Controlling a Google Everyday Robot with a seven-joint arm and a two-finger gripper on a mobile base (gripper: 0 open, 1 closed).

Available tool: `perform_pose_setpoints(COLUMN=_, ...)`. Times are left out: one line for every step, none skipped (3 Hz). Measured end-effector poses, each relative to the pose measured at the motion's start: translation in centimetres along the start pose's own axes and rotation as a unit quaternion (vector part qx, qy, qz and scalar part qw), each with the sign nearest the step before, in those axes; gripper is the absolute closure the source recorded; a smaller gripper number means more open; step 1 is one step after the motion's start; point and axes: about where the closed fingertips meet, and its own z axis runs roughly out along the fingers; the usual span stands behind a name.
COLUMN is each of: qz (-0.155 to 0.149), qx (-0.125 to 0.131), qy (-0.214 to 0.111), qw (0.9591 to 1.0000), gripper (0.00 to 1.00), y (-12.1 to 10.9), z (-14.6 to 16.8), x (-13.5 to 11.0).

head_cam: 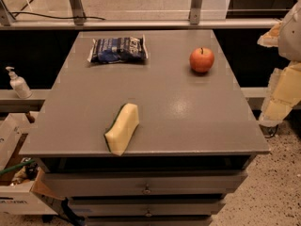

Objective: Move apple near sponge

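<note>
A small red-orange apple with a dark stem sits on the grey tabletop at the back right. A pale yellow sponge with a dark green layer on its left face lies near the front edge, left of centre and well apart from the apple. My gripper hangs at the end of the pale arm at the right edge of the view. It is off the table's right side, higher than and to the right of the apple, and touches nothing on the table.
A dark blue crinkly snack bag lies at the back left of the table. Drawers run under the tabletop. A white pump bottle stands on a ledge at left, above a cardboard box. A metal rail crosses behind.
</note>
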Motion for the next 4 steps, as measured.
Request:
perform_pose_setpoints(qz=0.002, qx=0.003, qy=-0.006, qw=1.0000, gripper=0.00, y=-0.2, z=0.0, x=-0.1)
perform_pose_setpoints(qz=0.011, qx=0.001, qy=-0.040, qw=0.9991, gripper=0.00, y=-2.7, z=1.5, x=-0.6)
perform_pose_setpoints(qz=0.039, qx=-0.003, qy=-0.090, qw=0.9952, gripper=0.00, y=-7.8, z=4.7, x=-1.5)
perform_pose_setpoints(qz=0.073, qx=-0.007, qy=-0.120, qw=0.9900, gripper=0.00, y=-12.4, z=8.5, x=-2.8)
